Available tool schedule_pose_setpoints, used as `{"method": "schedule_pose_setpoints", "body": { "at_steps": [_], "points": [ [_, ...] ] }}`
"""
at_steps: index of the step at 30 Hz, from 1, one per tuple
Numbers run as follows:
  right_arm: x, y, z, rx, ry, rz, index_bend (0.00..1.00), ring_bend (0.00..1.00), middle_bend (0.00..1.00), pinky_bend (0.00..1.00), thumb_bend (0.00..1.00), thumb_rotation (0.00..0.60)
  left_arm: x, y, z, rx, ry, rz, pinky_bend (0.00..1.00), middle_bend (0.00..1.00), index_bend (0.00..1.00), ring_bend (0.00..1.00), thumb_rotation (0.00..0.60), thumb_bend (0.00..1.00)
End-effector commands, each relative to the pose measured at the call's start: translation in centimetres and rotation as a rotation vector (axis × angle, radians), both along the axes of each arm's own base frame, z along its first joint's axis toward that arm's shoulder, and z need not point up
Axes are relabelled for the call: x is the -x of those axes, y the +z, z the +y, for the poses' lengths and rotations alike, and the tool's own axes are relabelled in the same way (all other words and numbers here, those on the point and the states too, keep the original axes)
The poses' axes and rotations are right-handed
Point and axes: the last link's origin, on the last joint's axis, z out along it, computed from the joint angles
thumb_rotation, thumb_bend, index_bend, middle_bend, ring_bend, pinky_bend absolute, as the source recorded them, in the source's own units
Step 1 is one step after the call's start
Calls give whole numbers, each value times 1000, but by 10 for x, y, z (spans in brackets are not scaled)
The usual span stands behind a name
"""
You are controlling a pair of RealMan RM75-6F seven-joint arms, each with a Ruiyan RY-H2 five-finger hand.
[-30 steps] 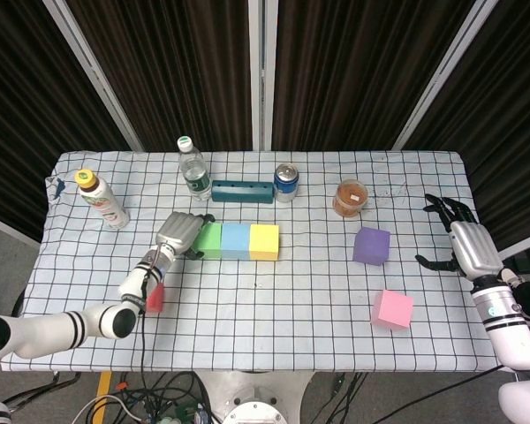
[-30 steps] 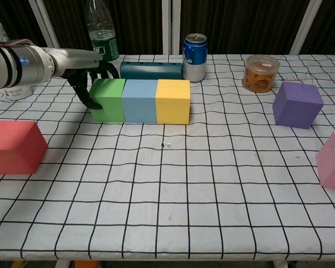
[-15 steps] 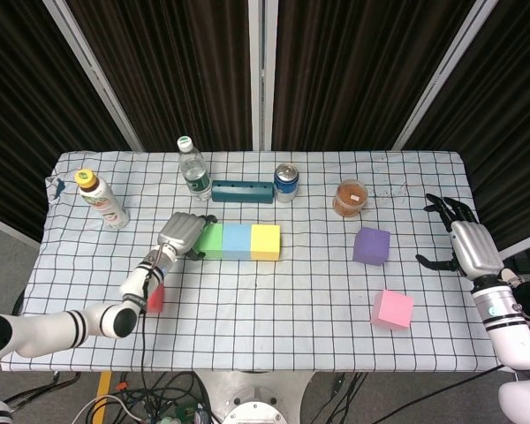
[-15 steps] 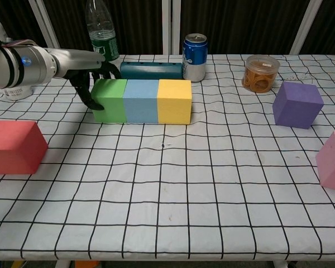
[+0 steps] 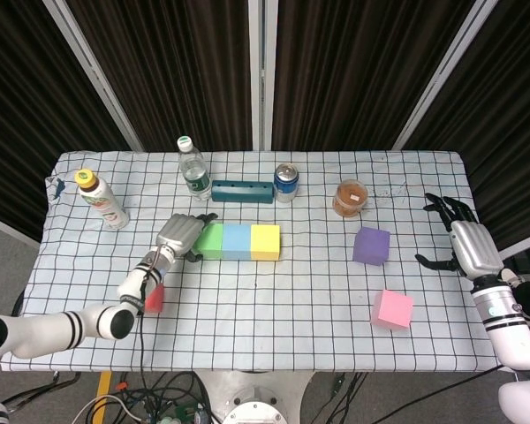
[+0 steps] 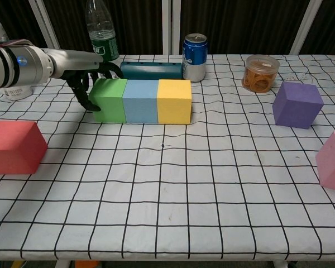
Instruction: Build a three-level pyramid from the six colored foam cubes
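I have my left hand [image 6: 85, 78] at the left end of the row of three cubes, fingers curled against the outer side of the green cube [image 6: 108, 100]. It touches that cube, but I cannot tell if it really grips it or only presses on it. Just beyond the green cube, away from this hand, stands the blue cube [image 6: 140, 100], and then the yellow cube [image 6: 174, 101], all three touching side by side. The red cube [image 6: 14, 147] lies nearer to me than this hand, beside my forearm, apart from the row.

My right hand [image 5: 466, 242] hangs at the right edge of the table [image 5: 274, 318] with fingers spread and nothing in it. The purple cube [image 5: 371, 246] is to its inner side, and the pink cube [image 5: 393, 309] is near it too, closer to me.
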Motion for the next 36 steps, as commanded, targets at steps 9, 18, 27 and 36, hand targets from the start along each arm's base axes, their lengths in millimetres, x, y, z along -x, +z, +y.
{"method": "schedule_pose_setpoints", "body": {
  "at_steps": [9, 18, 27, 36],
  "points": [
    [0, 3, 4, 11, 5, -1, 0, 0, 201, 0, 98, 600, 8, 40, -22, -82, -13, -76, 253, 100, 54, 176, 600, 212],
    [1, 9, 6, 26, 14, 6, 0, 0, 201, 0, 99, 600, 43, 110, -68, -230, -42, -160, 252, 126, 93, 176, 600, 211],
    [0, 5, 6, 19, 27, 20, 0, 0, 201, 0, 101, 600, 96, 137, -122, -197, 53, -170, 243, 155, 130, 176, 600, 181],
    [-4, -3, 3, -2, 32, 20, 0, 0, 202, 0, 101, 600, 105, 112, -155, -86, 84, -177, 240, 142, 101, 176, 600, 157]
  ]
}}
